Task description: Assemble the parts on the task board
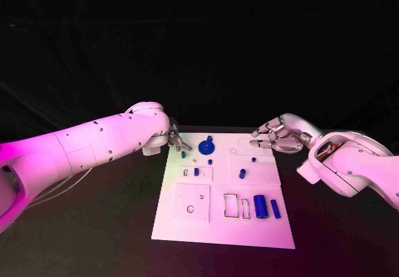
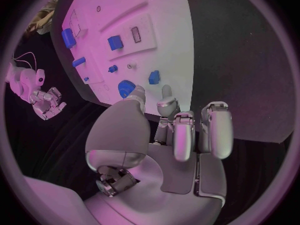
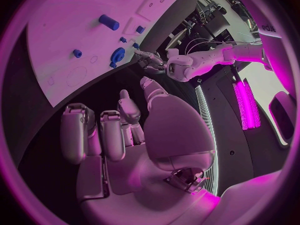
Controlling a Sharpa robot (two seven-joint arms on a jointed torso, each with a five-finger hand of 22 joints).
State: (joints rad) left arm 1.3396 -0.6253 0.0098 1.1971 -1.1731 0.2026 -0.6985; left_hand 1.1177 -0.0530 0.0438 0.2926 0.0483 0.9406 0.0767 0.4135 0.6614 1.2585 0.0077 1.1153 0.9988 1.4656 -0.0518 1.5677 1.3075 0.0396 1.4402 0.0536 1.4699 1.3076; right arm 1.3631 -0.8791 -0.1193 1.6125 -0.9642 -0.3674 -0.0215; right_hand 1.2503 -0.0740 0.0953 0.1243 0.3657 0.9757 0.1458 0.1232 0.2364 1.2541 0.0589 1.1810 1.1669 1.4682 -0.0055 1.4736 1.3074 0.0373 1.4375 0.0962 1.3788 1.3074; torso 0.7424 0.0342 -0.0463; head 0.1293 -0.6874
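- Task board (image 1: 223, 231) flat in the middle of the black tabletop (image 1: 100, 231), long axis running away from the robot — presumably so both arms reach it from either side.
- Left hand (image 1: 176, 140) at the far left corner of the board, fingers (image 2: 217, 127) apart and nothing in them; fingertips just beside the blue gear (image 1: 207, 142), probably poised for a pick, contact not discernible.
- Right hand (image 1: 277, 137) near the far right corner, fingers (image 3: 78, 132) loosely curled but apart, empty — seemingly on standby.
- Small blue pegs (image 1: 196, 171) upright in or near their seats mid-board; two blue cylinders (image 1: 267, 206) lying side by side near the right edge, just beside two empty rectangular slots (image 1: 230, 206) — apparently still to be seated.
- Obstructions: none between the left hand and the gear; neighbouring small blue parts close by, so a narrow approach seems advisable.
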